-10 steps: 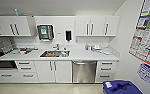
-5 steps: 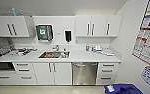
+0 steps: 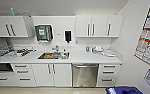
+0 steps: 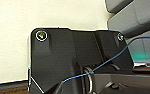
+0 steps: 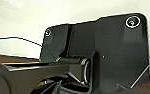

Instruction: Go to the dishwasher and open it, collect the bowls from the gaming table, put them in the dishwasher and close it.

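The dishwasher [image 3: 85,75] is straight ahead, a brushed-steel front with one horizontal bar handle [image 3: 85,66] along its top, and its door is shut. It is set under the white counter [image 3: 91,59], between white cabinet doors [image 3: 52,74] and a stack of drawers [image 3: 108,73]. The bowls and the gaming table are out of view. Both wrist views look past the robot's own dark plate toward pale walls.
A steel sink [image 3: 53,55] lies in the counter left of the dishwasher. A small black oven [image 3: 1,67] is at the far left. The right wall with posters [image 3: 148,42] stands close, and something blue [image 3: 123,90] lies low at the right. Pale floor [image 3: 48,90] runs along the cabinets.
The whole head picture has grown slightly and shifted down: the camera has come a little closer to the kitchen unit. Nothing in the kitchen has moved.
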Motion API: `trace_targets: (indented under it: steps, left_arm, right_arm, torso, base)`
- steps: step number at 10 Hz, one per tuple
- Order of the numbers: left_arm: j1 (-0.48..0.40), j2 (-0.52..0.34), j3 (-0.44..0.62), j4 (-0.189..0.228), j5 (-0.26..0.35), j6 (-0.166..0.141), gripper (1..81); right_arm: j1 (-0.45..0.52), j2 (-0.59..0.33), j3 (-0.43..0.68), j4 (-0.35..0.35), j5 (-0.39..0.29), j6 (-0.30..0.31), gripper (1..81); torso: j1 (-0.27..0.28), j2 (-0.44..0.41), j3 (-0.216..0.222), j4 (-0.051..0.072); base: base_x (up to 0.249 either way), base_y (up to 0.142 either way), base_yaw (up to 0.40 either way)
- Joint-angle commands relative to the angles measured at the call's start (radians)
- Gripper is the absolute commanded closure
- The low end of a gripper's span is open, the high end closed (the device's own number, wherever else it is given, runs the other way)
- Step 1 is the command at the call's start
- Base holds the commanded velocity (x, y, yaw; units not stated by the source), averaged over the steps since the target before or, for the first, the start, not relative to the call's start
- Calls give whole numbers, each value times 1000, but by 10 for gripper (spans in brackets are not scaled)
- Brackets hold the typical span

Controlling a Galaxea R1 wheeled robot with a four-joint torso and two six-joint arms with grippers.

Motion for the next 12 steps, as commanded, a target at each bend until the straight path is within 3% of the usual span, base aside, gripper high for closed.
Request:
trace_targets:
  steps: [1, 12]
  left_arm:
    - [-41, -15, 10, 14, 42, 4, 10]
    - [-41, -4, 10, 14, 29, 4, 10]
  right_arm:
    - [43, -20, 13, -11, -56, -4, 10]
    - [42, -21, 12, -10, -56, -4, 10]
  torso:
    - [0, 0, 0, 0]
    - [0, 0, 0, 0]
  base:
    - [95, 0, 0]
    - [92, 0, 0]
